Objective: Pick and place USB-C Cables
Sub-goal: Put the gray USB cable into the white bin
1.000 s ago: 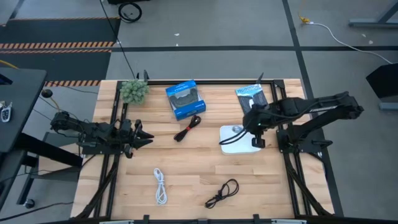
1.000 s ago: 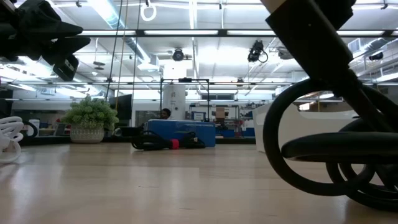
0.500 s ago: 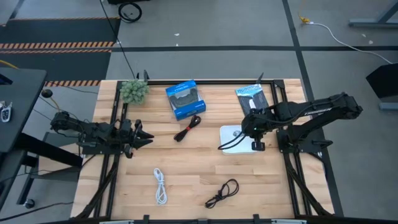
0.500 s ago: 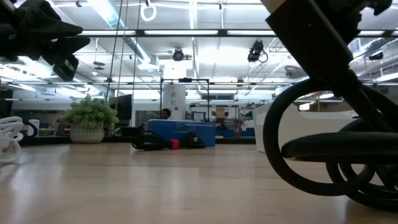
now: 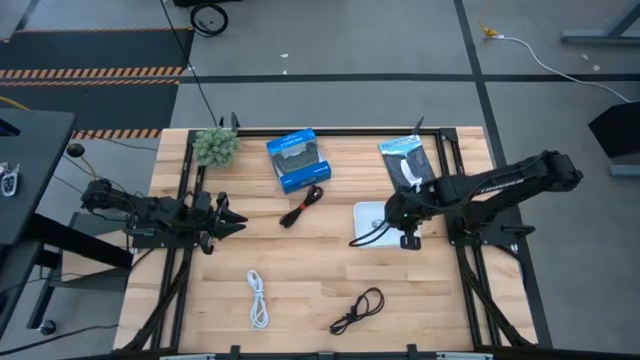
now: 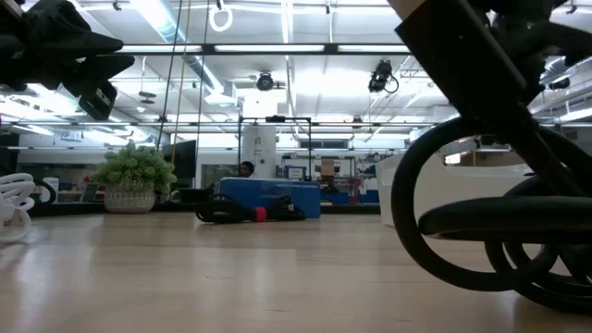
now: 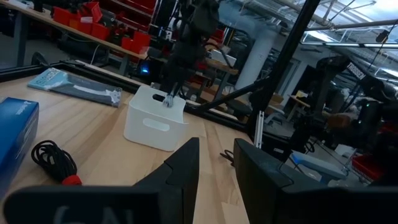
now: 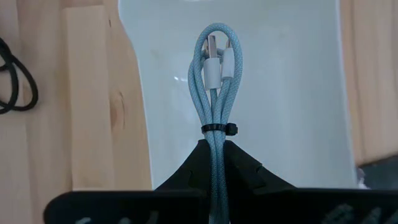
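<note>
My right gripper (image 5: pixel 397 214) is over the white bin (image 5: pixel 372 232) at the table's right middle. It is shut on the pale blue-grey USB-C cable bundle (image 8: pixel 216 81), which points down into the bin (image 8: pixel 286 93). My left gripper (image 5: pixel 232 217) waits open and empty at the table's left. The black-and-red cable (image 5: pixel 305 205) lies by the blue box. The white cable (image 5: pixel 258 298) and the black cable (image 5: pixel 358 309) lie flat near the table's near edge. My right gripper pinches the pale blue-grey bundle between its two fingers just behind the black tie (image 8: pixel 218 129), with several strands together. The fingers come from above and lie along the bundle. The looped end with the connectors (image 8: pixel 217 59) hangs below the fingers over the bin's inside.
A blue box (image 5: pixel 297 159) and a small plant (image 5: pixel 215 146) stand at the far edge. A flat black-and-white packet (image 5: pixel 405 158) lies at the far right, behind the bin. Bare wood lies between the cables and the bin.
My right gripper, still shut on the pale blue-grey cable, has moved down toward the white bin. The bin and the other cables have stayed put.
</note>
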Available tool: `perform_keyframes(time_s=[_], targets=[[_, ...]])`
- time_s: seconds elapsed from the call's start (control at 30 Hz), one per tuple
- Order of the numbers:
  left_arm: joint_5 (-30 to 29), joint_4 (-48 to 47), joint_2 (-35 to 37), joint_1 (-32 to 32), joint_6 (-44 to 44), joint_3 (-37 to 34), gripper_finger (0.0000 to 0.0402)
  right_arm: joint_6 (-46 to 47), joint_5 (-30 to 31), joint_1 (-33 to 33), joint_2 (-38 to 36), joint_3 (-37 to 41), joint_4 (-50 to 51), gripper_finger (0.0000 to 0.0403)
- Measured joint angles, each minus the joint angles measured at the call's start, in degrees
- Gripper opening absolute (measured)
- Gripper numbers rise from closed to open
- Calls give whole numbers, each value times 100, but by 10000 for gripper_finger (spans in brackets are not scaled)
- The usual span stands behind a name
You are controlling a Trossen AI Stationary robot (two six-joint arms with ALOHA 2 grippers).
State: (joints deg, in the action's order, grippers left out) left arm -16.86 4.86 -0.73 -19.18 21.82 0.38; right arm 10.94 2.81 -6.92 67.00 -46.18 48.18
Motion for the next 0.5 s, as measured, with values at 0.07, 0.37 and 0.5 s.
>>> perform_keyframes(time_s=[0.07, 0.37, 0.5], targets=[[2, 0, 0, 0, -4, 0, 107, 33, 0, 0, 0, 160, -206, 25], [2, -1, 0, 0, 0, 0, 107, 112, 0, 0, 122, 644, -930, 25], [2, -4, 0, -1, 0, 0, 107, 73, 1, 1, 317, 751, -1165, 25]])
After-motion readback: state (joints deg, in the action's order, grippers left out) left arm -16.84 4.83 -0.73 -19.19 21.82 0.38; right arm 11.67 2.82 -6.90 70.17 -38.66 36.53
